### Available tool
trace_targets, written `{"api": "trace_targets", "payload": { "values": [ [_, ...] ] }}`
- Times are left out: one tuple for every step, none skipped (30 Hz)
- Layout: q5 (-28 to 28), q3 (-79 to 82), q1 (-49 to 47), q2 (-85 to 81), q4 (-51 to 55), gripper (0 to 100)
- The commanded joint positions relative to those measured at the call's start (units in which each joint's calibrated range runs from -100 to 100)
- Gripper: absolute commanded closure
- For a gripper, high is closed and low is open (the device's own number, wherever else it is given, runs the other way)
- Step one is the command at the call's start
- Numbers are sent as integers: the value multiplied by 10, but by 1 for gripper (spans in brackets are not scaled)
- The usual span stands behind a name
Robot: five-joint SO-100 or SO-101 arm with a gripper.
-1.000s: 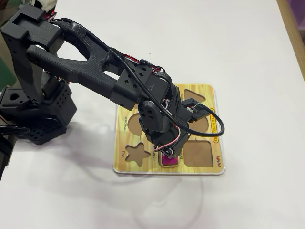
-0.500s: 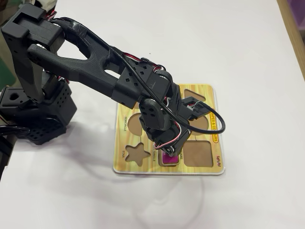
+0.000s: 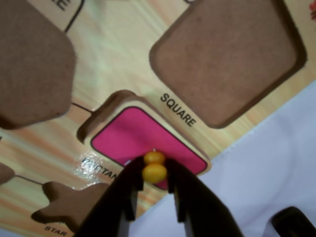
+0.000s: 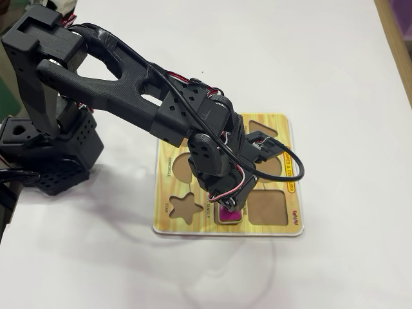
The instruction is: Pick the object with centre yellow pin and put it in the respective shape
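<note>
- In the wrist view, the gripper [image 3: 154, 190] comes in from the bottom middle of the frame, and its two black fingers [image 3: 126, 190] are seen pinched on the yellow knob [image 3: 154, 172] of the pink piece [image 3: 133, 136].
- The knob sits right between the fingertips, touching both, so the claw is closed on it rather than spread.
- The piece is found a bit below the centre of the wrist frame, in the rectangle cutout [image 3: 101, 117] of the board [image 3: 113, 44]. It isn't quite flush though: a strip of brown cutout floor is left showing along the piece's upper-left side, and its pale wooden edge is seen riding up on the lower right.
- Whether the piece is lying flat on the cutout floor or is tipped a little can't be told for sure.
- The square cutout [image 3: 227, 54] is seen at the upper right of the wrist frame, empty and brown, with its SQUARE label just beside the pink piece.
- The star cutout [image 3: 69, 205] is at the lower left, also empty, and another brown cutout [image 3: 29, 64] fills the upper left.
- In the fixed view, the board [image 4: 270, 228] is seen lying on a white table [image 4: 335, 77], a little right of centre and low in the frame.
- The arm [image 4: 129, 84] reaches in from the upper left and hangs over the board's middle, so most of the gripper is hidden there; only a sliver of the pink piece [image 4: 228, 215] is spotted under it, near the board's bottom edge between the star cutout [image 4: 185, 207] and the square cutout [image 4: 268, 207].
</note>
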Motion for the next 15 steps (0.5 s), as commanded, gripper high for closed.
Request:
{"api": "trace_targets", "payload": {
  "values": [
    [-3,-4,-17,-5,-5,99],
    [-3,-4,-17,-5,-5,99],
    [-3,-4,-17,-5,-5,99],
    [-3,-4,-17,-5,-5,99],
    [-3,-4,-17,-5,-5,99],
    [-3,-4,-17,-5,-5,99],
    [-3,-4,-17,-5,-5,99],
    [-3,-4,-17,-5,-5,99],
    [-3,-4,-17,-5,-5,99],
    [-3,-4,-17,-5,-5,99],
    [-3,-4,-17,-5,-5,99],
    [-3,-4,-17,-5,-5,99],
    [-3,-4,-17,-4,-5,99],
    [-3,-4,-17,-4,-5,99],
    [-5,-4,-17,-4,-5,99]
  ]
}}
